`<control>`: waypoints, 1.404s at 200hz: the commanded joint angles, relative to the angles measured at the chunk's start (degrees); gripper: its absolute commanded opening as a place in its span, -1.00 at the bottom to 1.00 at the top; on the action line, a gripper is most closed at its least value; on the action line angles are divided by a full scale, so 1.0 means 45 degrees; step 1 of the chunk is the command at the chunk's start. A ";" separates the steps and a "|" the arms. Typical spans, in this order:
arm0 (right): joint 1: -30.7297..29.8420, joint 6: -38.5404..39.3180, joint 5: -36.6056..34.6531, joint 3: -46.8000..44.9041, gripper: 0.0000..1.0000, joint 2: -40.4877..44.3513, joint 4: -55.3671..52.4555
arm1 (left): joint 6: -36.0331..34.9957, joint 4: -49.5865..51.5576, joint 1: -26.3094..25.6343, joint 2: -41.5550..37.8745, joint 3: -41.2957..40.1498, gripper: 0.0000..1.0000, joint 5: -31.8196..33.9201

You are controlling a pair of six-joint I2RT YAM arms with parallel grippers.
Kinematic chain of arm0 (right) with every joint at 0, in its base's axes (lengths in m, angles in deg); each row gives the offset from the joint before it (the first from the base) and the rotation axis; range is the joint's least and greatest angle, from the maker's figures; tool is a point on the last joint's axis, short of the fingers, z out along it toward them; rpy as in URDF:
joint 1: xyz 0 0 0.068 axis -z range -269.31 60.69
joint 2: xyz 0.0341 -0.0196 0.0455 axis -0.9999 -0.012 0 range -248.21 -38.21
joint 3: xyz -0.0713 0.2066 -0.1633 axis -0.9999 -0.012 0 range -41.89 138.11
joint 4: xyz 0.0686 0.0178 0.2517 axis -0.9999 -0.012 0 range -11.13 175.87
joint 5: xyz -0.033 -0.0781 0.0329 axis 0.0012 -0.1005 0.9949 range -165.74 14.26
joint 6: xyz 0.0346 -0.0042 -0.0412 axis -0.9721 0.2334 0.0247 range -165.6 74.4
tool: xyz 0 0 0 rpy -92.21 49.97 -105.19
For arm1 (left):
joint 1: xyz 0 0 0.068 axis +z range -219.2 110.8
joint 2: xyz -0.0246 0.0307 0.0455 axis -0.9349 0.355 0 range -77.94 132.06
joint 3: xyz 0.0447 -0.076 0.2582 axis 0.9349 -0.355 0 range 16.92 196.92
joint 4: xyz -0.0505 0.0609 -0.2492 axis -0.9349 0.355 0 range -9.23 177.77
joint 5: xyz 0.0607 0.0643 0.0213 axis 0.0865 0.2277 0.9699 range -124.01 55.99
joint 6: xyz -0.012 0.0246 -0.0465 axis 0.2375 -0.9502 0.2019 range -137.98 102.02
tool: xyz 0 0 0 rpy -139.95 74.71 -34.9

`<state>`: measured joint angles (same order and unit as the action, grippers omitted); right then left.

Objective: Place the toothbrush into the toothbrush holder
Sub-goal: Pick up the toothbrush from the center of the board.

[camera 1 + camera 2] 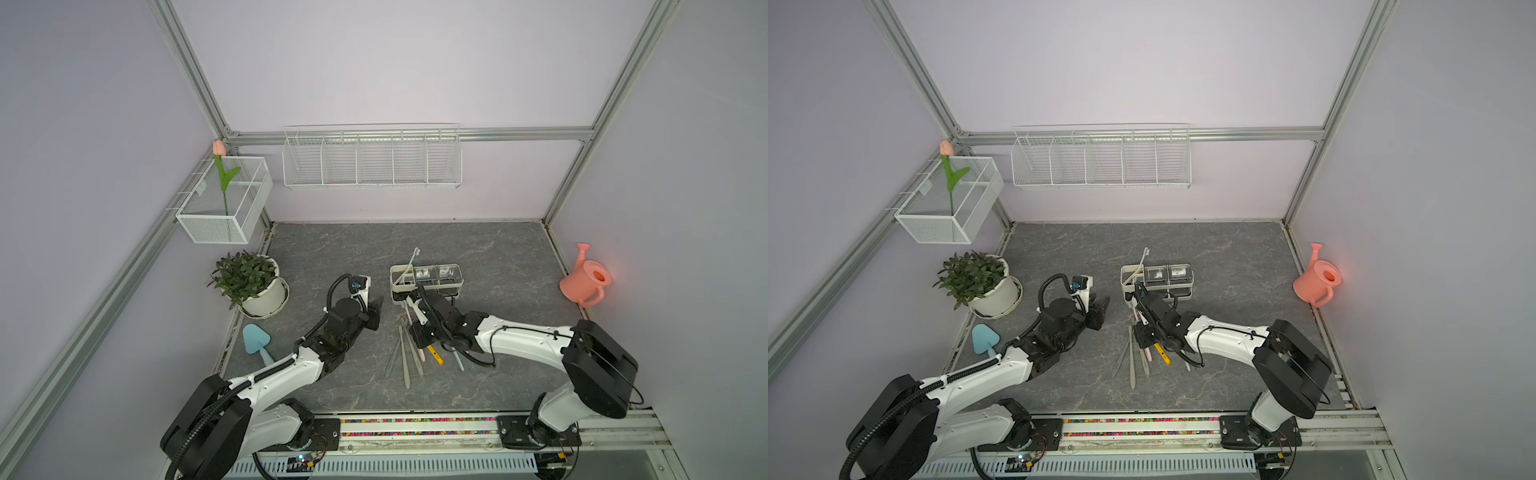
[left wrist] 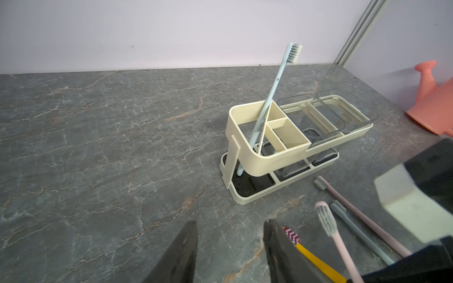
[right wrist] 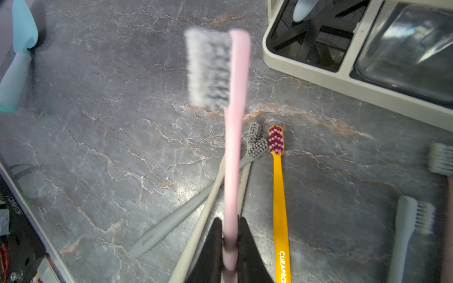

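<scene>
Clamping the pink toothbrush (image 3: pixel 231 159) by its handle, the right gripper (image 3: pixel 230 221) holds it above the yellow toothbrush (image 3: pixel 279 196) and other loose ones on the table (image 1: pixel 498 257), just near of the toothbrush holder (image 2: pixel 282 156). The left gripper (image 2: pixel 231 221) hangs left of the holder, jaws apart and empty. 1 blue toothbrush (image 2: pixel 269 98) leans in the holder's left compartment

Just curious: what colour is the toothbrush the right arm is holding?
Pale pink toothbrush, greyish-white bristles; right wrist view shows it best.
</scene>
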<state>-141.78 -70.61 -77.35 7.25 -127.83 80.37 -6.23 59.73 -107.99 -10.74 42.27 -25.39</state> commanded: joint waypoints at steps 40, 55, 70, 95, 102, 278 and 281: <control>0.0136 0.0153 0.0243 -0.0838 -0.70 0.1079 0.1221 | -0.0148 -0.1175 0.0013 0.0124 0.0185 -0.02 -0.2473; 0.0134 0.0204 0.0063 -0.0918 -0.69 0.1285 0.1162 | -0.0225 -0.1276 0.0006 -0.0021 0.0181 -0.01 -0.3009; 0.0155 0.0285 0.0027 -0.0950 -0.69 0.1380 0.1090 | -0.0233 -0.1660 0.0010 -0.0090 0.0028 -0.01 -0.3585; 0.0163 0.0304 -0.0100 -0.1048 -0.69 0.1441 0.1119 | -0.0196 -0.2005 0.0011 0.0157 0.0066 0.00 -0.4505; 0.0146 0.0305 -0.0274 -0.1058 -0.69 0.1420 0.1054 | -0.0098 -0.1951 0.0006 0.0302 0.0192 0.00 -0.4606; 0.0146 0.0397 -0.0194 -0.0609 -0.69 0.0548 0.1632 | 0.1847 -0.3405 -0.0004 0.2252 0.0599 0.00 -0.6224; 0.0147 0.0387 -0.0183 -0.0587 -0.70 0.0552 0.1632 | 0.1870 -0.3383 -0.0003 0.2256 0.0616 0.00 -0.6227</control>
<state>-141.41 -69.37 -78.88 3.52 -124.73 85.94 0.07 46.68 -107.99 -1.45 43.18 -52.10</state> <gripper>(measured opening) 0.153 0.500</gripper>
